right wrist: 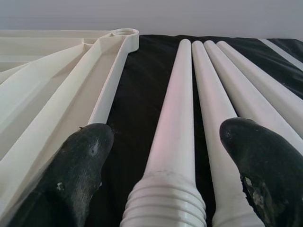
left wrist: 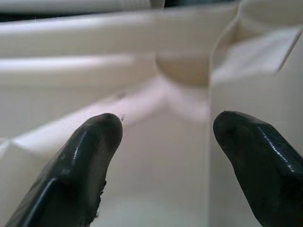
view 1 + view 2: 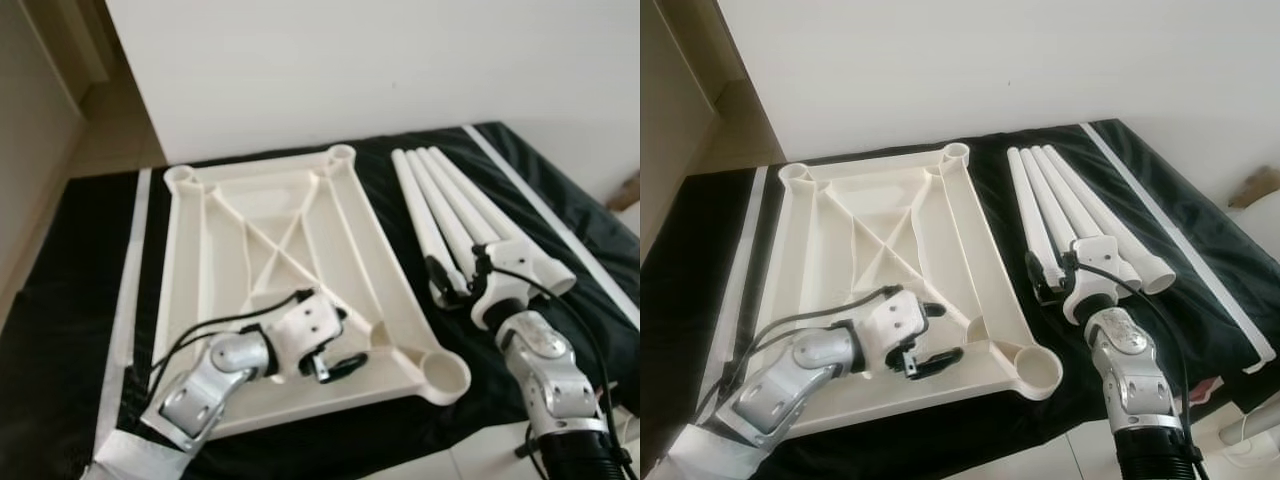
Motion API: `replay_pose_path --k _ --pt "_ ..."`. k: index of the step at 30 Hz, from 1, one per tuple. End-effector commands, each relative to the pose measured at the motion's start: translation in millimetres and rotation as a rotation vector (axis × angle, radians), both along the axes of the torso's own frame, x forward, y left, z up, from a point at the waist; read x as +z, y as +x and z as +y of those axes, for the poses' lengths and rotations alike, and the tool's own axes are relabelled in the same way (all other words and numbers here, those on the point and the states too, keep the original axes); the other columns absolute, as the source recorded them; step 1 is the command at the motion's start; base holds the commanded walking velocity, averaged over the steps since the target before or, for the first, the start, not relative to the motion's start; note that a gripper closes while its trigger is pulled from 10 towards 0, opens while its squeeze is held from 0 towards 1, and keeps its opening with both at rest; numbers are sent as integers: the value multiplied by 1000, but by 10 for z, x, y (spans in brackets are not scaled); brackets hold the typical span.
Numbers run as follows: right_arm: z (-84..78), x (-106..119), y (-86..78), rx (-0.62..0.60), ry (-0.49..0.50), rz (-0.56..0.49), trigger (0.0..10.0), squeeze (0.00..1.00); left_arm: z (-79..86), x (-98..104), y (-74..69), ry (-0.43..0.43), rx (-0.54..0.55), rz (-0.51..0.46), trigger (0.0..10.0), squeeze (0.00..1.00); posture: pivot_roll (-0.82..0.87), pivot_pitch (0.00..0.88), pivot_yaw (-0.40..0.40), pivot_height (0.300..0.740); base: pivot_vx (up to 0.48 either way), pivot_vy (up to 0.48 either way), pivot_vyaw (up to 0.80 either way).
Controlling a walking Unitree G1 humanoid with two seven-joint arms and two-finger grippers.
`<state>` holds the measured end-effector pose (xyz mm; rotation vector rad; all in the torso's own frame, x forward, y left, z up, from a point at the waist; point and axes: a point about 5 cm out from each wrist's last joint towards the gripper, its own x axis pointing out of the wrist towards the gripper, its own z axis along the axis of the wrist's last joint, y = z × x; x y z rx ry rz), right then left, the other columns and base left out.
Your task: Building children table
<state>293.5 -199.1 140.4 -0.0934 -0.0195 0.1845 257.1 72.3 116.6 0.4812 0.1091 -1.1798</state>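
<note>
Two grippers worked low: left gripper (image 3: 335, 362) unclenched over the upturned tabletop, left of its near right socket (image 3: 443, 374); right gripper (image 3: 1052, 278) spread astride the leftmost of four legs (image 3: 1080, 215), lying right, on black cloth (image 3: 60, 300).

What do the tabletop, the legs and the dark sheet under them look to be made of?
Tabletop: apparently moulded plastic, cream, matte; ribs and corner sockets are cast in one piece.
Legs: seemingly the same plastic, smooth with slight sheen; threaded ends look moulded in the right wrist view.
Dark sheet: probably thin, slightly glossy fabric or plastic film; it wrinkles.
</note>
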Motion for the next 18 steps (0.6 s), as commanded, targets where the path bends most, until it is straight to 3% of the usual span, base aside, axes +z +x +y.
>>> replay_pose_path --k 1,3,5,7,9,10,13,18 --pt "14 -3 14 7 0 4 10000 0 43 -70 5 54 5 -5 10000 0 -47 0 14 740 0 0 0" --pt "26 -5 19 11 1 5 10000 0 146 -126 135 124 117 -70 10000 0 -38 0 11 740 0 0 0" --pt "26 -5 19 11 1 5 10000 0 146 -126 135 124 117 -70 10000 0 -38 0 11 740 0 0 0" --pt "44 -14 15 13 8 5 10000 0 290 -83 292 157 244 -138 10000 0 -36 0 11 740 0 0 0" --pt "44 -14 15 13 8 5 10000 0 290 -83 292 157 244 -138 10000 0 -36 0 11 740 0 0 0" --pt "53 -22 11 13 12 7 10000 0 365 -42 364 151 309 -142 10000 0 -36 0 12 740 0 0 0" --pt "61 -34 2 11 15 9 10000 0 496 7 429 165 360 -147 10000 0 -38 0 14 740 0 0 0" --pt "60 -42 -4 10 14 11 10000 0 638 5 418 226 331 -137 10000 0 -40 0 16 740 0 0 0"
